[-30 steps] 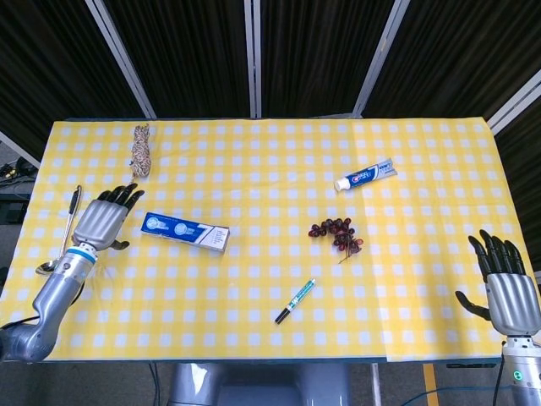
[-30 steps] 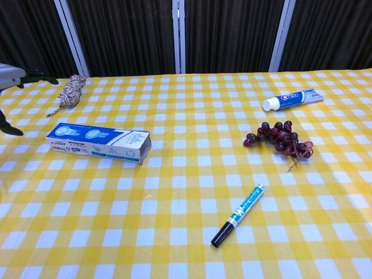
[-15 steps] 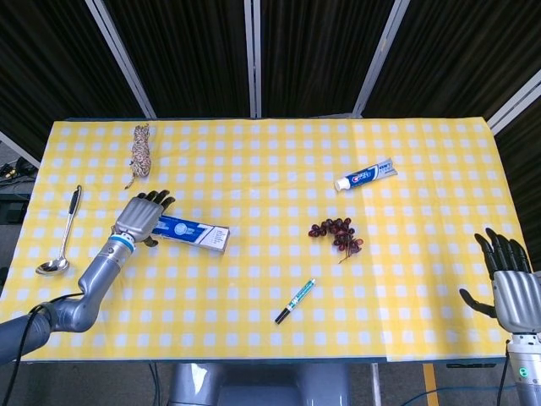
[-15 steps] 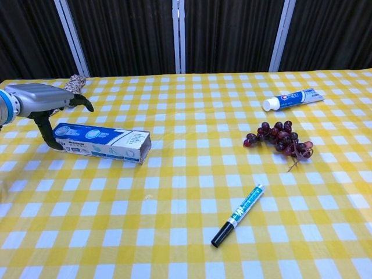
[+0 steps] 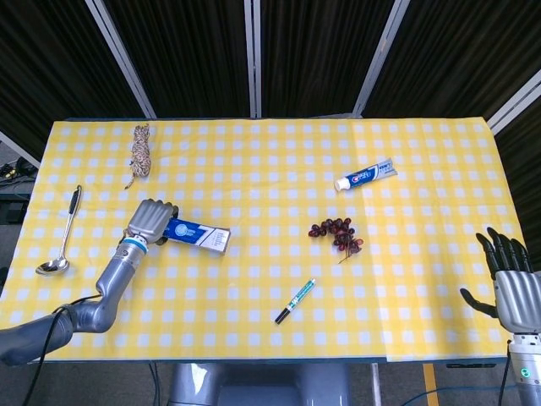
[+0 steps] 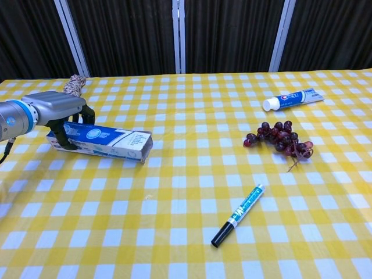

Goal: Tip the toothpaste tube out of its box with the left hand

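A blue and white toothpaste box (image 5: 199,235) (image 6: 109,141) lies flat on the yellow checked cloth, left of centre. My left hand (image 5: 151,222) (image 6: 59,110) wraps its fingers over the box's left end, thumb on the near side, and grips it. Whatever is inside the box is hidden. A loose toothpaste tube (image 5: 365,176) (image 6: 292,99) lies far off at the right rear. My right hand (image 5: 512,288) hangs open off the table's front right corner, fingers spread and holding nothing. It does not show in the chest view.
A bunch of dark grapes (image 5: 336,233) (image 6: 279,139) lies right of centre. A green marker (image 5: 294,301) (image 6: 237,215) sits near the front. A coil of rope (image 5: 140,149) (image 6: 70,92) lies at the back left, and a metal ladle (image 5: 60,237) by the left edge.
My left hand moved right from beside the ladle to the box and closed around its left end. My right hand stayed almost still.
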### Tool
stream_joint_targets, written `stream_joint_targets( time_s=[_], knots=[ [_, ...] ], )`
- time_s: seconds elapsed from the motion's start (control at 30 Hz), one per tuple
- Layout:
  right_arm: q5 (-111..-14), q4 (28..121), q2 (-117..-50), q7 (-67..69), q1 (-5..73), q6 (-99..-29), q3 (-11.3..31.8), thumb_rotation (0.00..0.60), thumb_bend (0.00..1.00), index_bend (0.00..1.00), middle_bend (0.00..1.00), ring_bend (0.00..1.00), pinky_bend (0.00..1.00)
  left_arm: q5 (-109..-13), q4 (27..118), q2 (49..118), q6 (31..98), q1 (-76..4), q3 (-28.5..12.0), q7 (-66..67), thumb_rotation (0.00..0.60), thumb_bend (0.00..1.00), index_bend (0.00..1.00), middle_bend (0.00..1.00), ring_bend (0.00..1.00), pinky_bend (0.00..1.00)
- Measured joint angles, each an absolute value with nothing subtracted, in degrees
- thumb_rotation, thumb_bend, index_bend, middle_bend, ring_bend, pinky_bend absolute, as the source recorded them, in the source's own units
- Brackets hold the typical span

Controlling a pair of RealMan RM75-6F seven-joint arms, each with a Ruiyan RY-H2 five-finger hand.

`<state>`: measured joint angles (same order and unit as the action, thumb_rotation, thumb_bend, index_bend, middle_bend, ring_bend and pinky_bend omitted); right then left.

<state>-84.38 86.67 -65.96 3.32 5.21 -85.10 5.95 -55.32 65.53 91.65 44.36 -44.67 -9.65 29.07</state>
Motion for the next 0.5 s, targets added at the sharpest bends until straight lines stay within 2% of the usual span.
stream_joint_targets(
  time_s=[0.27,0.5],
  knots=[
    [-84.8,86.9,-65.8,3.3,5.1,-85.6,5.9,0.6,0.09,0.05,0.0,0.0,0.0,-60.4,64.6,92.6,49.7,-43.4,-9.1,25.5,0.6,0.42,0.55,0.42,0.41,0.41],
    [-85.6,87.5,-65.7,3.0,4.9,-86.2,5.6,0.6,0.09,0.05,0.0,0.0,0.0,-63.3,66.2,90.4,53.1,-42.0,-8.9,23.2,0.6,0.42,0.55,0.42,0.41,0.41]
  ],
)
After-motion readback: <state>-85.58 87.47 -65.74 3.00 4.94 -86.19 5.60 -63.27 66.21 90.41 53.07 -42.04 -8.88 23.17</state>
